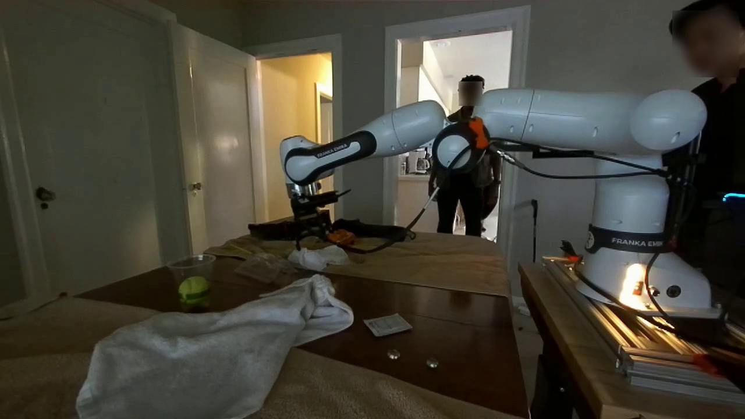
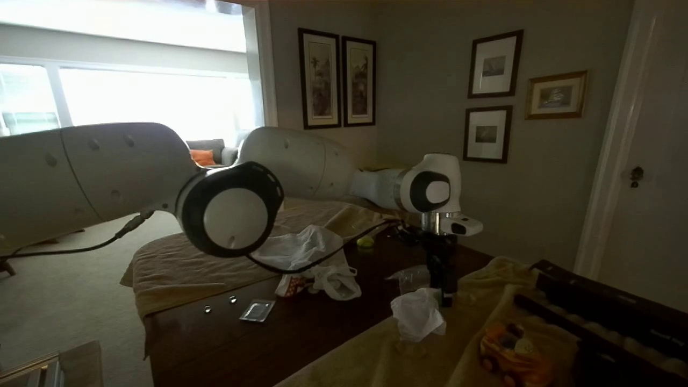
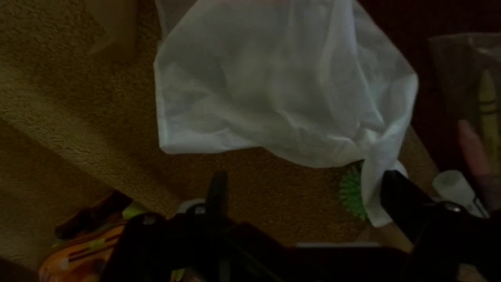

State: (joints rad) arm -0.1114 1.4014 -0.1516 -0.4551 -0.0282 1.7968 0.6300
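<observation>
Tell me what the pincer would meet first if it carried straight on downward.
Probably the twisted end of the white sheet, overlapped by one finger of the open pincer in the wrist view. A green ball and brown towel show between the fingers; depth is unclear.

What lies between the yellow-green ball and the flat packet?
Both exterior views show a rumpled white bag or cloth between the yellow-green ball and the flat packet; in an exterior view, something orange-patterned shows beside it.

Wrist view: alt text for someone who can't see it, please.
The open claw hangs over brown cloth, one finger close to the twisted end of a crumpled white sheet. The sheet partly hides a spiky green ball; an orange toy lies lower left.
</observation>
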